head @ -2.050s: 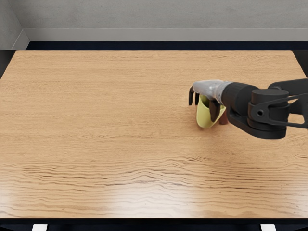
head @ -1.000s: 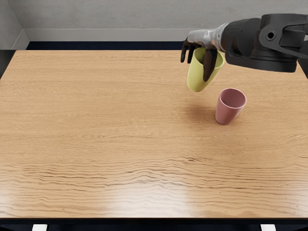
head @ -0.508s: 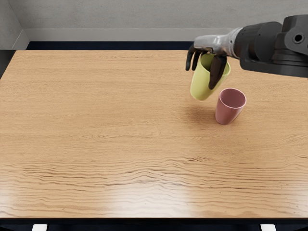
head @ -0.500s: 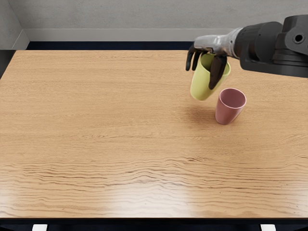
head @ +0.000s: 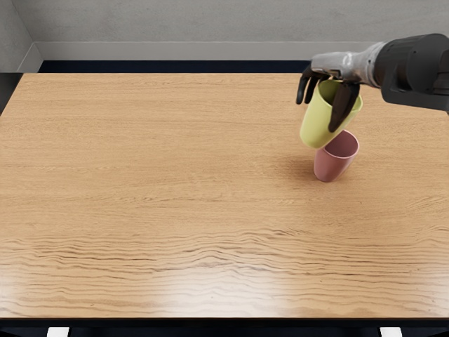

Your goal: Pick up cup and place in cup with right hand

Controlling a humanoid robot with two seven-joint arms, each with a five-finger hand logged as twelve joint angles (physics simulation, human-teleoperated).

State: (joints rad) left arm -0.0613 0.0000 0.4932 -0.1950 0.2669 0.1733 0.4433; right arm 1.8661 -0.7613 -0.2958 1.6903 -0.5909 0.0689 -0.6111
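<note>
My right hand (head: 327,98) reaches in from the right edge, its dark fingers shut on the yellow cup (head: 318,125). That cup is held up off the table, tilted with its base toward the lower left. Its lower right side overlaps the rim of the pink cup (head: 332,166) in the picture; whether the two touch I cannot tell. The pink cup stands upright on the table, mouth up, and part of its opening is hidden behind the yellow one. My left hand is out of view.
The wooden table (head: 175,182) spans the picture, with its far edge below a grey wall (head: 210,21). The right forearm (head: 419,70) crosses above the table's back right part.
Since two seconds ago the yellow cup has been lifted off the table in my right hand, uncovering the pink cup. Over the last half second, hand and cup moved right. The pink cup stayed put.
</note>
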